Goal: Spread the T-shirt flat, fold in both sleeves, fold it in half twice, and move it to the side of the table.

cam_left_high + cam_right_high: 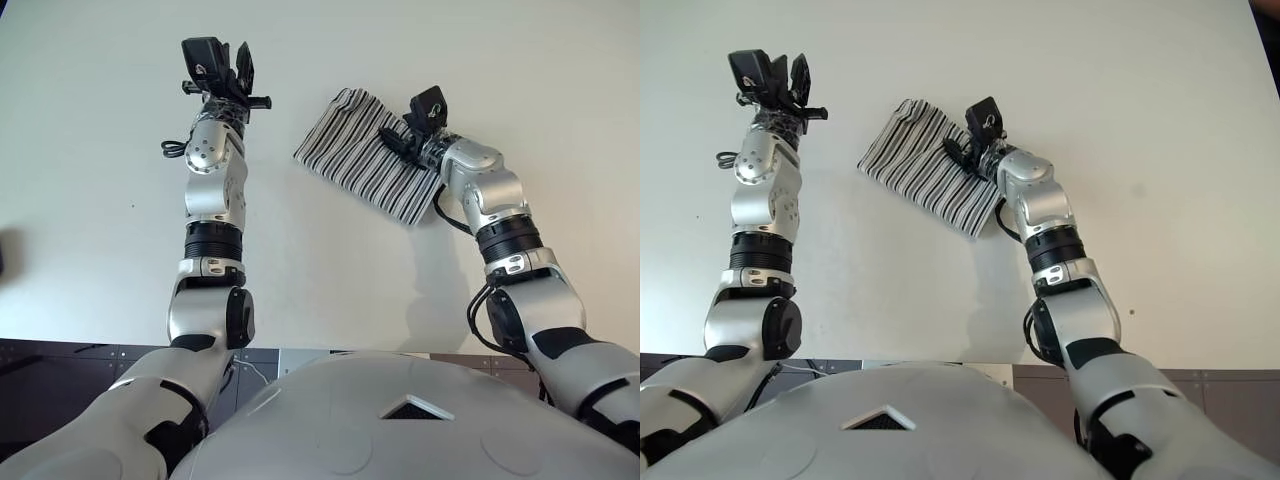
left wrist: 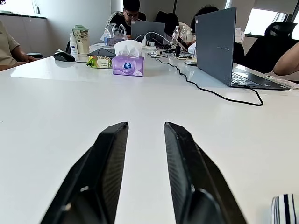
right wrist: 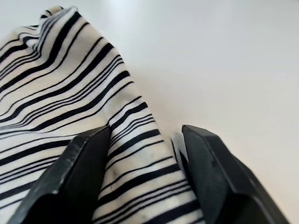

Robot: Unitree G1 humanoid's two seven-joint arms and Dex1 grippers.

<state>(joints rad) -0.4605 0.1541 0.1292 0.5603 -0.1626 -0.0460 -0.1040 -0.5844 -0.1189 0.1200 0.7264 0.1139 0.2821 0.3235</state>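
The folded shirt lies on the bench at 1 o'clock. My right fingers sit apart around its edge. My left fingers are apart and empty at 11 o'clock. I think I should pinch every layer (not just the top) before sliding.

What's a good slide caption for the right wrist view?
Right gripper open, fingers straddling a raised fold of the striped T-shirt on the white table.

Striped T-shirt folded on table; right tool at its edge.
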